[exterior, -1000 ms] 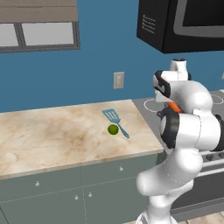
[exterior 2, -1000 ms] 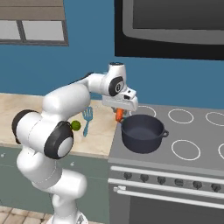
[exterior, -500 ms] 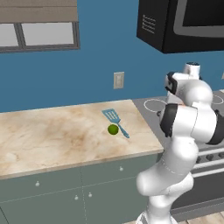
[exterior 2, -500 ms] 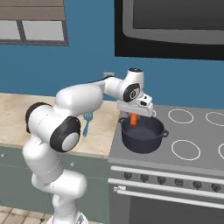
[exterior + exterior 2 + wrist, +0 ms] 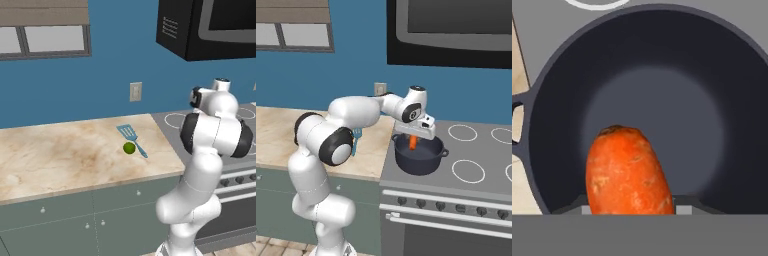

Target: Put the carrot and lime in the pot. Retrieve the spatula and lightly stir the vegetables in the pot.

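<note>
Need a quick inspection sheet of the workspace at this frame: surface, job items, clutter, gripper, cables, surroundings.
Surface: marble counter beside stovetop.
Carrot: held in the gripper, hanging over the pot's opening.
Pot: on front left burner, nothing seen inside.
Lime: on counter, against the spatula.
Spatula: flat on counter.
Clutter: nothing seen.
Gripper: shut on carrot.
Cables: nothing seen.
Surroundings: wall outlet, microwave, window.
</note>
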